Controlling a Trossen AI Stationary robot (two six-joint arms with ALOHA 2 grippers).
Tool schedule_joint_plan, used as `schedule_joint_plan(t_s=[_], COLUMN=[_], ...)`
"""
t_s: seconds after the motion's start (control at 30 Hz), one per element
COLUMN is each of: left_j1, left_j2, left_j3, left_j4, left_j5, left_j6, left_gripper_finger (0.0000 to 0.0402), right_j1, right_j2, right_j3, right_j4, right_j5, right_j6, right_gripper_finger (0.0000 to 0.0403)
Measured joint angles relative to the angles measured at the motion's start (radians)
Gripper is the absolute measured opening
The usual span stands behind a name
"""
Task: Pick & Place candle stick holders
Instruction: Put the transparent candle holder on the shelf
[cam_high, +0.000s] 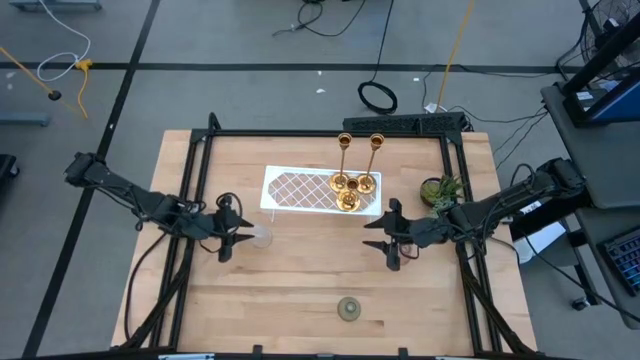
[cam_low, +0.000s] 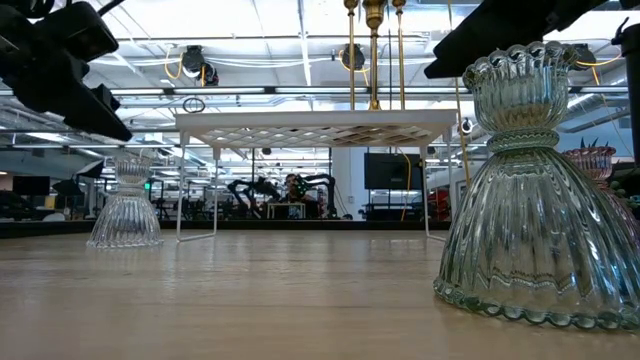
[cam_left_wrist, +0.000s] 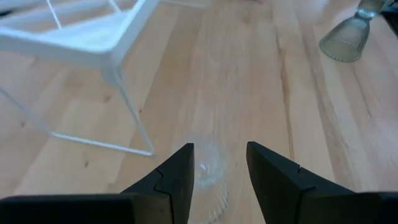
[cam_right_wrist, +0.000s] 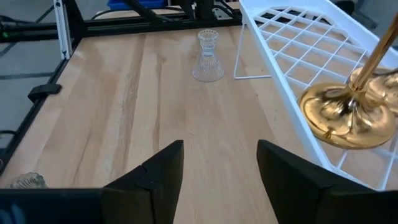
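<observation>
A clear glass holder stands upright on its base on the table, left of the tray's front. It also shows in the left wrist view. My left gripper is open, and its fingers are just above the top of the holder. Several gold holders, two of them tall, stand on the right end of the white lattice tray. A greenish glass holder stands near the front edge. My right gripper is open and empty, in front of the tray's right end.
The tray stands on thin white legs close to my left gripper. A small potted plant stands at the right. A pink glass holder shows behind the big one in the low view. Bare wood lies between the two grippers.
</observation>
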Motion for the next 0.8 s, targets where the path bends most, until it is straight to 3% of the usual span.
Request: schedule_joint_plan(t_s=[0.27, 0.5, 0.67, 0.8], left_j1=[0.000, 0.000, 0.000, 0.000], left_j2=[0.000, 0.024, 0.104, 0.181], left_j3=[0.000, 0.000, 0.000, 0.000], left_j4=[-0.017, -0.035, -0.112, -0.069], left_j5=[0.083, 0.012, -0.040, -0.053], left_j6=[-0.019, -0.043, -0.106, -0.110], left_gripper_finger=[0.0153, 0.0193, 0.0234, 0.0249], right_j1=[0.000, 0.000, 0.000, 0.000], right_j2=[0.000, 0.000, 0.000, 0.000], right_j3=[0.000, 0.000, 0.000, 0.000], right_j4=[0.000, -0.006, -0.008, -0.008], right_j5=[0.000, -0.001, -0.003, -0.003], right_j6=[-0.039, -0.038, -0.038, -0.038], right_gripper_finger=[0.0194, 0.0190, 0.0189, 0.0187])
